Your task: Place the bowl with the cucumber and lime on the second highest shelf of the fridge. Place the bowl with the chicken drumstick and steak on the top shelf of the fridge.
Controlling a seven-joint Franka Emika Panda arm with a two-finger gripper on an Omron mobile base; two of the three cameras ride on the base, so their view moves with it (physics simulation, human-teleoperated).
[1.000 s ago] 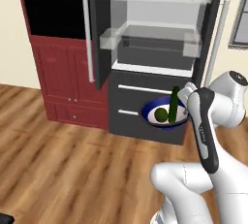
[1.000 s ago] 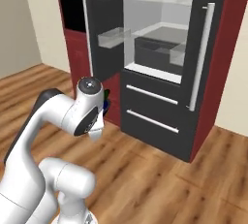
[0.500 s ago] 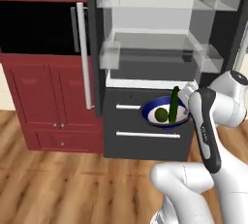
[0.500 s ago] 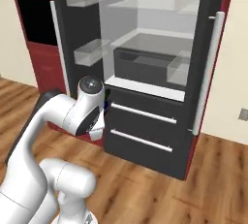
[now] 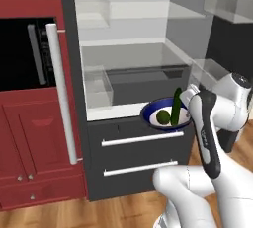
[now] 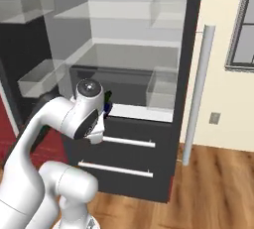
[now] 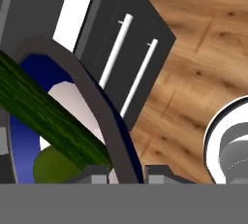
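While rolling closer than a second ago, looming larger in the left base view: the open fridge (image 5: 133,74), with the bowl (image 5: 163,116) carrying cucumber (image 5: 176,106) and lime (image 5: 162,117) hanging just above the drawer handles (image 5: 142,139). Blocking the bowl in the right base view: the arm's wrist. Clamping the bowl's rim (image 7: 109,121) in the hand view: the fingers (image 7: 127,174), nearly together.

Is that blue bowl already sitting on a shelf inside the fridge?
No, the blue bowl hangs in the gripper, in front of the fridge drawers.
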